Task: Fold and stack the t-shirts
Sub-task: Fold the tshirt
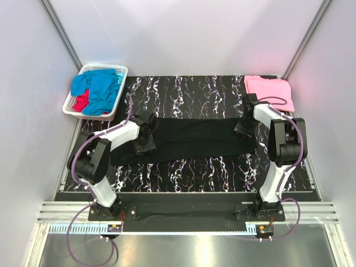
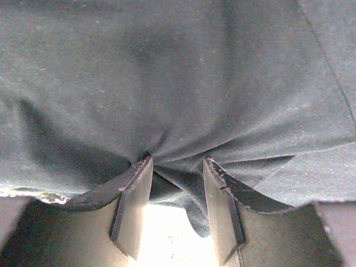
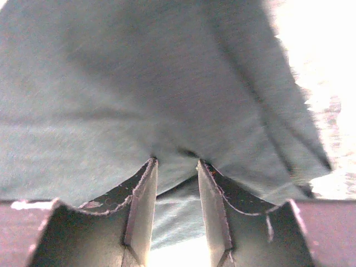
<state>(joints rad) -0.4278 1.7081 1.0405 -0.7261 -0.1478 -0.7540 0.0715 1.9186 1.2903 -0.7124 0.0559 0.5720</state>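
Top external view has the black t-shirt (image 1: 189, 139) lying as a long band across the table (image 1: 183, 172). The left gripper (image 1: 146, 139) is on it near one end and the right gripper (image 1: 243, 129) is at the other. Just beyond the right gripper sits a folded pink t-shirt (image 1: 270, 92). Further off beyond the left gripper, a basket (image 1: 75, 103) holds a blue t-shirt (image 1: 103, 89) and a red t-shirt (image 1: 82, 103).

Left wrist view shows that gripper's jaws partly closed on bunched cloth, with creases fanning out from the pinch, so it appears to have hold. The right gripper's jaws stand about as far apart with cloth dipping between them; whether they pinch it I cannot tell.

I judge the black t-shirt light, soft and limp. It will likely sag and crease wherever unsupported, so each end wants gripping at the edge through all layers.
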